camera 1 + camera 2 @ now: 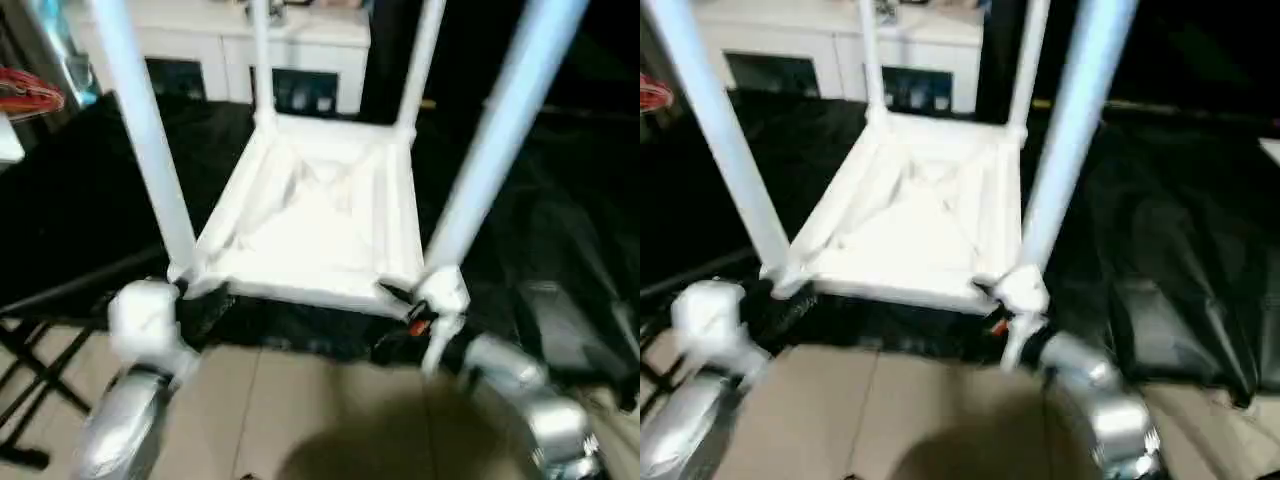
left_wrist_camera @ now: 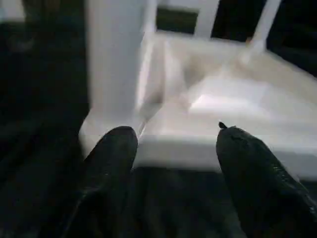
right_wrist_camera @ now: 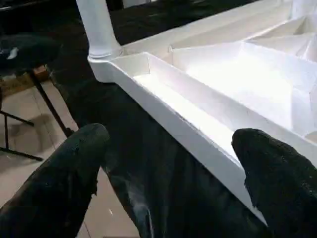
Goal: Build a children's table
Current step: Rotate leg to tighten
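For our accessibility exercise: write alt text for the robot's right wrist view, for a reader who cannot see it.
A white ribbed tabletop lies upside down on a black-draped table, one white leg standing in its corner socket. Two black fingers of the open right tool rise spread in front of the tabletop's near edge, holding nothing.

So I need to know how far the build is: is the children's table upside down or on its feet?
Upside down: the tabletop lies ribbed side up on the black-draped table, four legs pointing upward.
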